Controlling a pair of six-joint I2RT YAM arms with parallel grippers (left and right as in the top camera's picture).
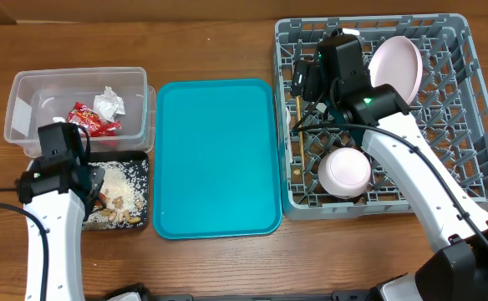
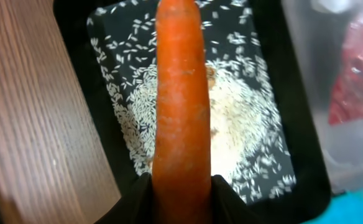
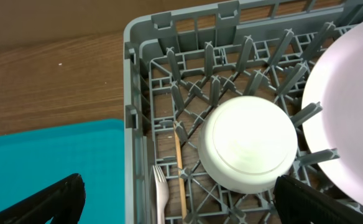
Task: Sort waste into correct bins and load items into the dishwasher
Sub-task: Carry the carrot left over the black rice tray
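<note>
My left gripper (image 2: 181,186) is shut on an orange carrot (image 2: 180,93), which sticks out lengthwise above the shallow black tray (image 2: 76,37). White rice (image 2: 243,124) and tan scraps lie in that tray. In the overhead view the left gripper (image 1: 92,186) hangs over the black tray (image 1: 148,194). Behind it, the clear tub (image 1: 27,92) holds a red wrapper (image 1: 89,119) and a white paper wad (image 1: 109,104). My right gripper (image 3: 181,202) stands open above the left side of the grey dish rack (image 3: 138,74). Below it lie a white fork (image 3: 161,193) and a wooden chopstick (image 3: 179,168).
An upturned white bowl (image 3: 250,143) and a pale plate (image 3: 349,112) standing on edge sit among the rack's pegs. The teal serving tray (image 1: 219,159) lies between the bins and the rack (image 1: 470,125). Wooden tabletop surrounds everything.
</note>
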